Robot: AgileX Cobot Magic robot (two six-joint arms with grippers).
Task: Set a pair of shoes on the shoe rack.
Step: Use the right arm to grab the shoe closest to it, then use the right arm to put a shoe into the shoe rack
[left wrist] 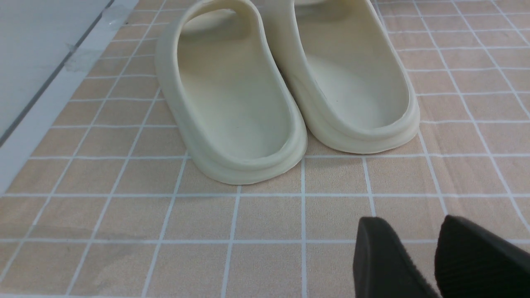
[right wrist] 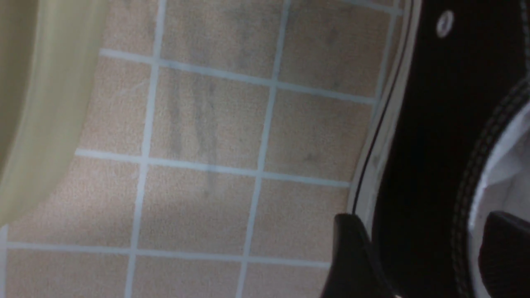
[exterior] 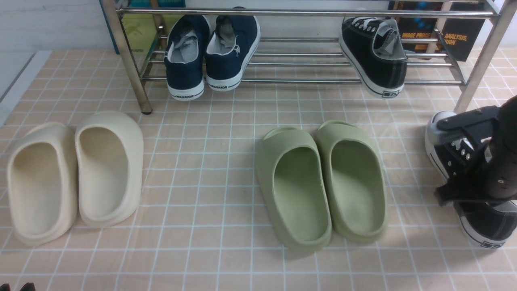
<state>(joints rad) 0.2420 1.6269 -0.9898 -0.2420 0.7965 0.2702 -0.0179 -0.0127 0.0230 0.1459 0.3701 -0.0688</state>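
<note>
One black canvas sneaker (exterior: pixel 373 52) lies tilted on the lower bars of the chrome shoe rack (exterior: pixel 307 13), at its right end. The other black sneaker (exterior: pixel 484 228) stands on the tiled floor at the far right, beside the rack's right leg. My right gripper (exterior: pixel 442 163) is down over this shoe. In the right wrist view the gripper (right wrist: pixel 420 223) is open, straddling the shoe's side wall (right wrist: pixel 430 124), one finger outside by the white sole edge and one inside the collar. My left gripper (left wrist: pixel 410 225) is open over bare tiles near the cream slides (left wrist: pixel 232 103).
Navy WARRIOR sneakers (exterior: pixel 210 52) sit on the rack's left part. Green slides (exterior: pixel 323 182) lie mid-floor, close to the left of the floor sneaker. Cream slides (exterior: pixel 72 173) lie at the left. Books (exterior: pixel 456 36) stand behind the rack. A white border edges the floor at far left.
</note>
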